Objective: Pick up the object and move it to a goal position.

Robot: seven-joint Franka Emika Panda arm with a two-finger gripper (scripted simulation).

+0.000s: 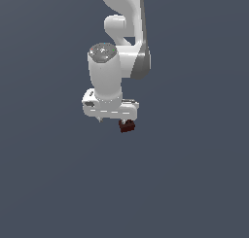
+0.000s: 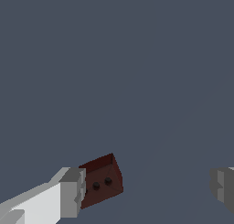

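Block [image 2: 101,180], tilted, holed face toward the camera, touches one finger [image 2: 72,193] of the spread gripper [image 2: 148,189].

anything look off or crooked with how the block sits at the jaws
Yes. The small dark maroon block sits tilted against one grey finger pad, while the other pad stands far off. The white gripper has its jaws wide open, so the block is off-centre, not clamped.
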